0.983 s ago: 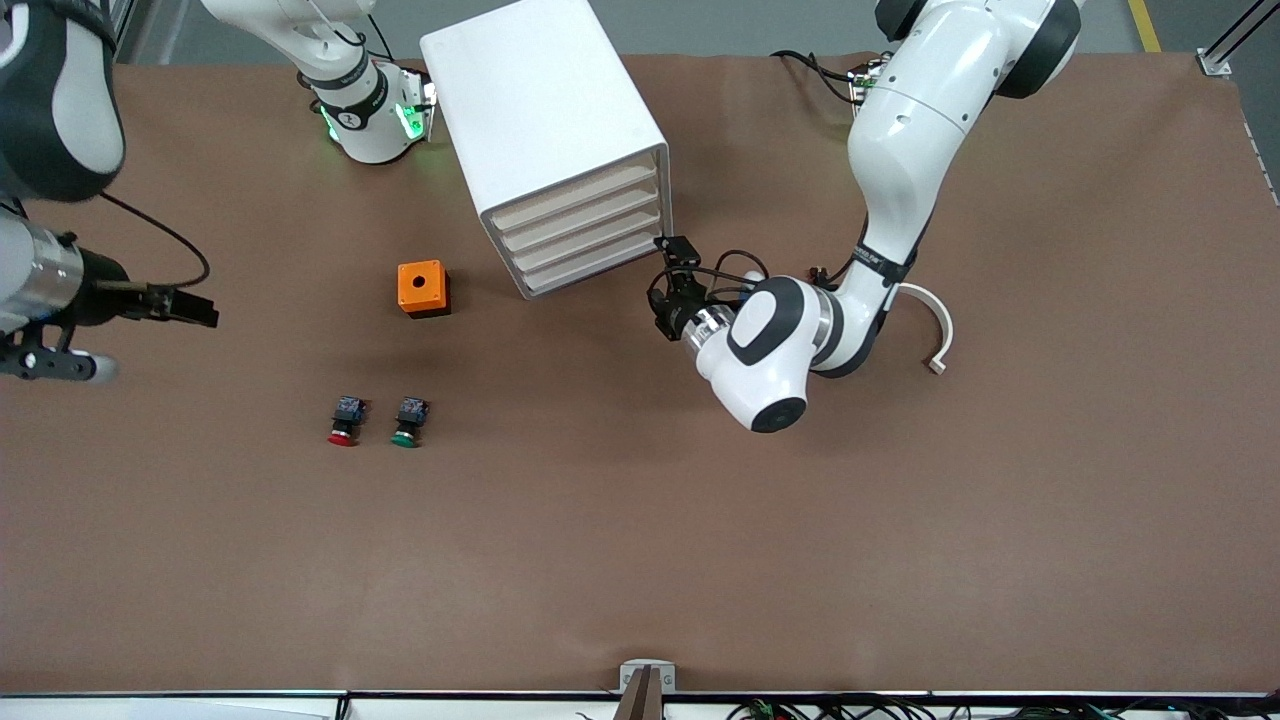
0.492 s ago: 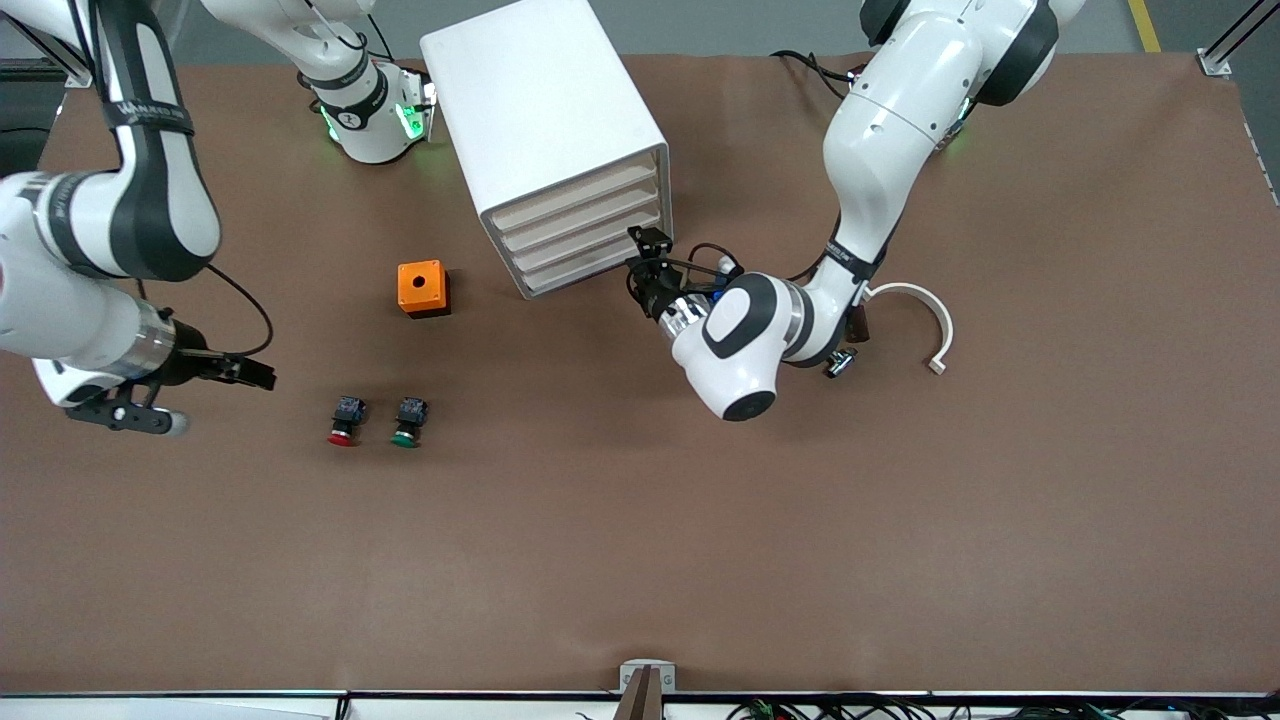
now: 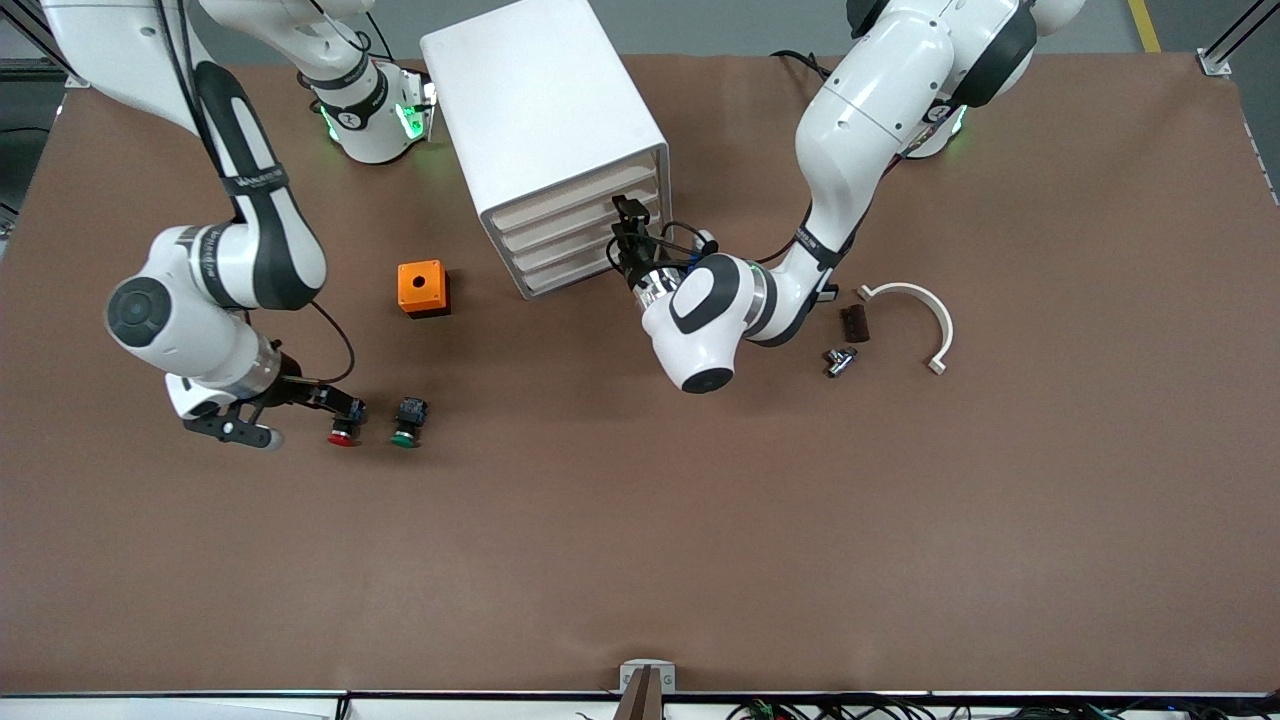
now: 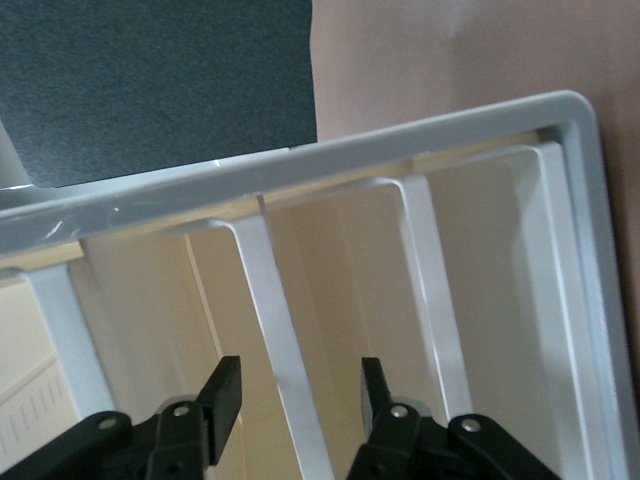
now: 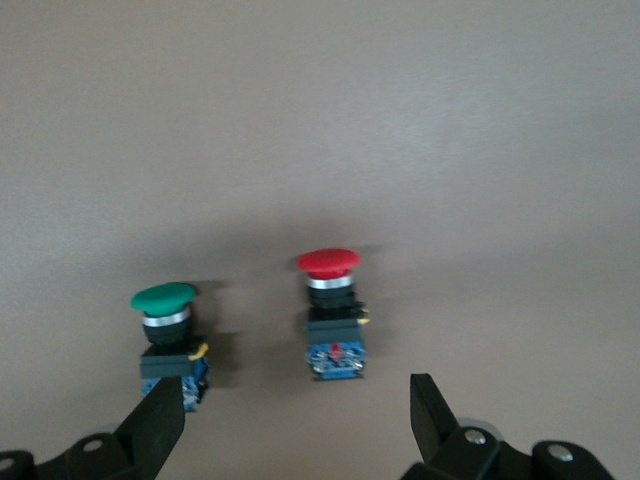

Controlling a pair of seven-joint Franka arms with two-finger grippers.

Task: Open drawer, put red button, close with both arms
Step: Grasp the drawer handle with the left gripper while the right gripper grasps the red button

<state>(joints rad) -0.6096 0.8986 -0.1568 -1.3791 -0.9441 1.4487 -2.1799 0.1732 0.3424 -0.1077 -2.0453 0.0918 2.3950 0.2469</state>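
The red button [image 3: 343,427] lies on the table beside a green-capped one [image 3: 406,426]. My right gripper [image 3: 338,406] is open, still well above the red button. In the right wrist view the red button [image 5: 332,318] lies just ahead of the open right gripper [image 5: 295,415], in line with the gap, and the green one [image 5: 168,335] is near one finger. The white drawer cabinet [image 3: 545,110] has its drawers [image 3: 575,232] shut. My left gripper [image 3: 628,232] is open at the drawer fronts. In the left wrist view a white rib [image 4: 285,340] stands between the left gripper's [image 4: 298,395] fingers.
An orange box with a hole [image 3: 423,288] stands between the cabinet and the buttons. Toward the left arm's end lie a white curved piece [image 3: 925,310], a small dark block [image 3: 853,323] and a small metal part [image 3: 838,360].
My right arm has swung in from the table's end and come down toward the red button. My left gripper has moved up against the drawer fronts.
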